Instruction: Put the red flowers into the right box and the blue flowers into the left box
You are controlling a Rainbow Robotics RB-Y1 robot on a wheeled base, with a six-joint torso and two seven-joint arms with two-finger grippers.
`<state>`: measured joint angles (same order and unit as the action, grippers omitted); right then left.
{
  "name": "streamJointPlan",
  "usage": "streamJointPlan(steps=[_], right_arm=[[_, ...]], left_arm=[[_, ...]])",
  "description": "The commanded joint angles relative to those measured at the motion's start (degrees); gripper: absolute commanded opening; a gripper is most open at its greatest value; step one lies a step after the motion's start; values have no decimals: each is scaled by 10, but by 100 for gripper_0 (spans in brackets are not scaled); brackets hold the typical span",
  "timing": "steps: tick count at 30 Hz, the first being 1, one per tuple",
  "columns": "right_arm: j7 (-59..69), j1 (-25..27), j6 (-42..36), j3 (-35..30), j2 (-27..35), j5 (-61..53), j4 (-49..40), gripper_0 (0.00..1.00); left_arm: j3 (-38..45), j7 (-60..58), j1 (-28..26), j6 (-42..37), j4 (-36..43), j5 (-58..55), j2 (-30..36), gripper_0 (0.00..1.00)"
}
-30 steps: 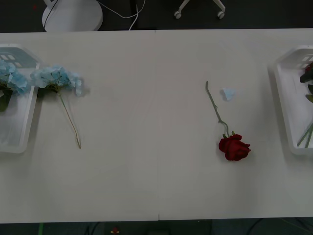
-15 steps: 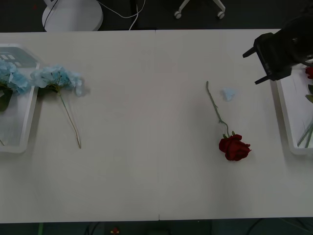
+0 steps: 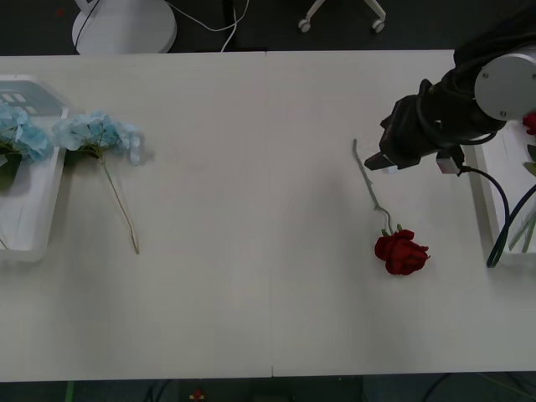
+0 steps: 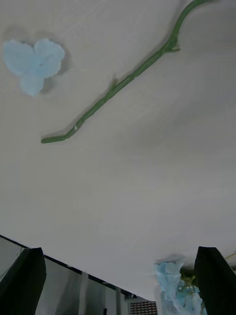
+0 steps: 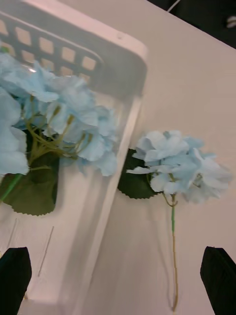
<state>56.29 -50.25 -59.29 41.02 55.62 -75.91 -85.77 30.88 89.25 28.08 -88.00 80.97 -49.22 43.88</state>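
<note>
The left box [image 5: 129,78], a white tray with a slotted end, holds fluffy blue flowers [image 5: 54,110]; another blue cluster [image 3: 96,132] lies just outside it. The right box [image 3: 484,180] holds a rose. A second red rose [image 3: 401,252] lies on the table [image 3: 251,276], below the open right gripper [image 3: 381,161]. The left gripper [image 5: 118,280] is open too.

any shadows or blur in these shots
Front view: even light, the red rose casts only a faint shadow. Right wrist view: a soft shadow edges the pale-blue petal scrap, stem sharp. Left wrist view: the white tray rim and blue flowers look soft.
</note>
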Motion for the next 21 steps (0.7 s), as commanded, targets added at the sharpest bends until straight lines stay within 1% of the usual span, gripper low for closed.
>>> streamJointPlan(steps=[1, 4, 5, 7, 10, 15, 17, 21], right_arm=[[85, 2, -7, 30, 12, 15, 17, 87], [110, 13, -15, 44, 11, 25, 20, 88], [116, 16, -15, 46, 10, 30, 20, 87], [143, 24, -17, 61, 5, 59, 20, 87], [160, 38, -16, 64, -13, 91, 26, 88], [170, 56, -18, 64, -48, 134, 56, 87], [171, 65, -18, 64, -68, 161, 71, 88], [171, 67, -23, 64, -88, 176, 89, 87]], left_arm=[[-31, -88, -40, -30, 125, -30, 31, 100], [-60, -136, -69, -30, 199, -21, 3, 100], [-65, -143, -73, -30, 212, -17, -3, 100], [-94, -162, -89, -30, 258, 14, -33, 100], [-134, -164, -95, -28, 290, 57, -63, 100], [-194, -157, -95, -1, 289, 128, -116, 100], [-222, -153, -95, 26, 277, 170, -142, 100], [-266, -144, -95, 85, 241, 223, -168, 100]])
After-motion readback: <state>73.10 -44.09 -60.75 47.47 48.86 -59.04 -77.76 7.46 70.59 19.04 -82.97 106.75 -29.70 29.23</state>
